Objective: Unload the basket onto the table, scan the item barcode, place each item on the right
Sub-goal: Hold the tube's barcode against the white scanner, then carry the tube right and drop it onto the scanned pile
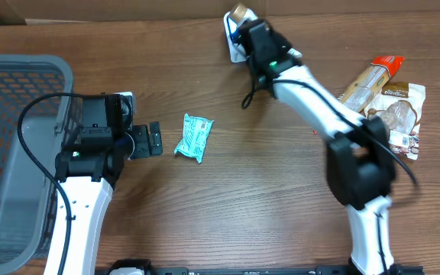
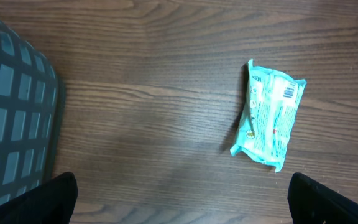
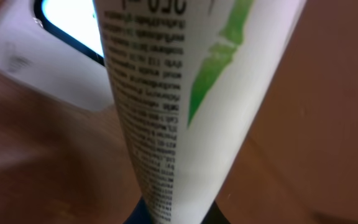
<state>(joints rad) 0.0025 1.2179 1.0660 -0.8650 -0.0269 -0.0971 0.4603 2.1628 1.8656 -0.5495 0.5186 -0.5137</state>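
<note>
Right pincer (image 1: 241,29) was clamped on a white tube (image 3: 185,112) with a green mark and fine print, reaching to the far edge of the wooden surface (image 1: 243,191). The tube stood just over a white scanner (image 3: 55,68) with a bright window; whether the two touched could not be told. Left pincer (image 1: 156,140) hung high with its jaws wide apart and nothing between them, above and to one side of a teal packet (image 2: 269,115) lying flat. A grey mesh basket (image 1: 59,69) sat at the left end, and two snack packs (image 1: 392,107) lay at the right, well apart from the tube.
</note>
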